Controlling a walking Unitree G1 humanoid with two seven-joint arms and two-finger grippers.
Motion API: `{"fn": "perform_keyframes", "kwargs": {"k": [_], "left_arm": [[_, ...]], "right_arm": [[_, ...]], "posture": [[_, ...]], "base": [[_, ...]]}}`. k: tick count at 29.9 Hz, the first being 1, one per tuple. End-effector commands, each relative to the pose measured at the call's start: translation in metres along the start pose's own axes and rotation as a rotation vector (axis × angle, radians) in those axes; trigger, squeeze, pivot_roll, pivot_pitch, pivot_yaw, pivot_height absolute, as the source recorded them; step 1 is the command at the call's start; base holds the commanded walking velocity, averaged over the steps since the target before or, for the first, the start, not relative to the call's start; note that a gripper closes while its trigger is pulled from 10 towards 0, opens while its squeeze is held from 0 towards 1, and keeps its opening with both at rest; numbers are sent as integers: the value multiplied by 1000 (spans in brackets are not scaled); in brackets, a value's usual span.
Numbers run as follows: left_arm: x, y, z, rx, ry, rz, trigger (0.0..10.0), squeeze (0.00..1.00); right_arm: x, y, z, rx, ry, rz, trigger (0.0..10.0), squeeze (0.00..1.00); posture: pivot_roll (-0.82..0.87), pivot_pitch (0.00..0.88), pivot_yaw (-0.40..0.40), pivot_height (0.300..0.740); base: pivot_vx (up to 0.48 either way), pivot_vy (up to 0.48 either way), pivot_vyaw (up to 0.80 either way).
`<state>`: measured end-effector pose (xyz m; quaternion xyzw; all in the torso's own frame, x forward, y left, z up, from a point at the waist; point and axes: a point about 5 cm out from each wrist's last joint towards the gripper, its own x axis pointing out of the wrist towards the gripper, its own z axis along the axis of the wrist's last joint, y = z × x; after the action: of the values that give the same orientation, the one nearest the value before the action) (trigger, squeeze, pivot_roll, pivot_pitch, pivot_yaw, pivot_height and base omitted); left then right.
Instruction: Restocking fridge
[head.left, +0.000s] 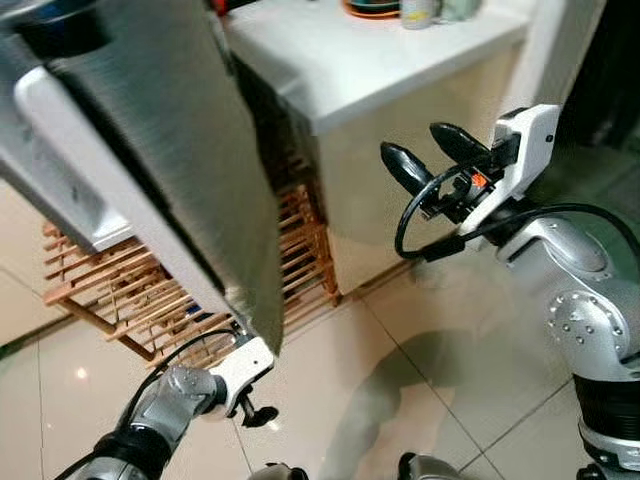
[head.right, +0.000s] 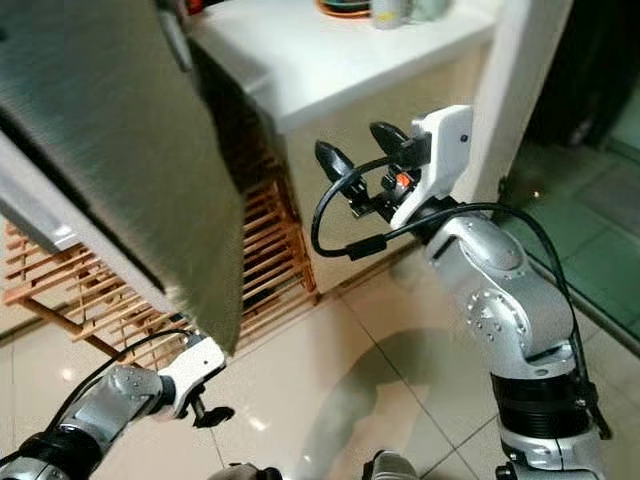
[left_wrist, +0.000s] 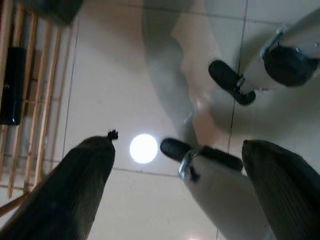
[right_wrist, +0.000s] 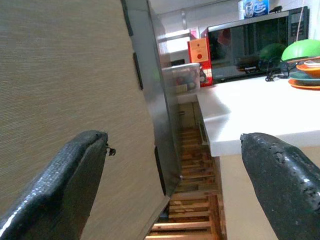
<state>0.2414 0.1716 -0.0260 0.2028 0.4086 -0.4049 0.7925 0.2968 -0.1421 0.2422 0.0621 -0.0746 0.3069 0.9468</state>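
Left eye view puts our left gripper (head.left: 252, 412) nearest, hanging low over the pale floor tiles (head.left: 330, 400) just below the bottom corner of the fridge door (head.left: 170, 150); the left wrist view shows its fingers spread wide with nothing between them. A little farther up, our right gripper (head.left: 432, 152) is raised beside the door's free edge, jaws wide and empty, pointing toward the white counter (head.left: 380, 60). We judge we are at the door-handling step, with nothing yet carried for stocking. Next, we need the right gripper brought onto the door's edge to swing it. The door looks brushed grey metal, tilted across our view. Behind it stands a wooden slatted rack (head.left: 130, 290), and beyond that, in the right wrist view, a microwave (right_wrist: 250, 47) on the counter.
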Motion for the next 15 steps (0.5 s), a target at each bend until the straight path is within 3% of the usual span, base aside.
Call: {"fn": "perform_keyframes", "kwargs": {"k": [1, 2, 3, 6, 8, 10, 14, 15], "left_arm": [[-4, 11, 0, -21, -2, 64, 10000, 0], [-3, 12, -2, -28, -2, 85, 10000, 0], [-2, 12, -6, -46, -1, 120, 10000, 0], [-3, 13, -13, -63, 12, 136, 10000, 0], [-5, 15, -20, -77, 36, 153, 10000, 0], [-13, 15, -49, -50, 166, 184, 10000, 0], [-16, 13, -61, -45, 210, 190, 10000, 0], [-24, 8, -90, -65, 311, 226, 10000, 0]], "right_arm": [[3, 2, -3, 5, 27, 9, 10000, 667], [7, -2, -5, 6, 37, -17, 10000, 667], [14, -15, -9, -18, 36, -121, 10000, 667], [20, -22, -13, -30, 38, -185, 10000, 667], [28, -21, -16, -21, 43, -188, 10000, 671], [45, -12, -16, -35, 34, -144, 10000, 667], [51, -8, -14, -35, 28, -121, 10000, 671], [63, 2, -14, -37, 27, -58, 10000, 667]], "posture": [[-119, 0, 110, 740], [-110, 0, 102, 740], [-100, 0, 95, 740], [-88, 0, 89, 740], [-81, 0, 87, 740], [-55, 0, 74, 740], [-51, 0, 71, 740], [-16, 0, 45, 740]], "base": [[0, 0, 0], [0, 0, 0], [0, 0, 0], [0, 0, 0], [0, 0, 0], [0, 0, 0], [0, 0, 0], [0, 0, 0]]}}
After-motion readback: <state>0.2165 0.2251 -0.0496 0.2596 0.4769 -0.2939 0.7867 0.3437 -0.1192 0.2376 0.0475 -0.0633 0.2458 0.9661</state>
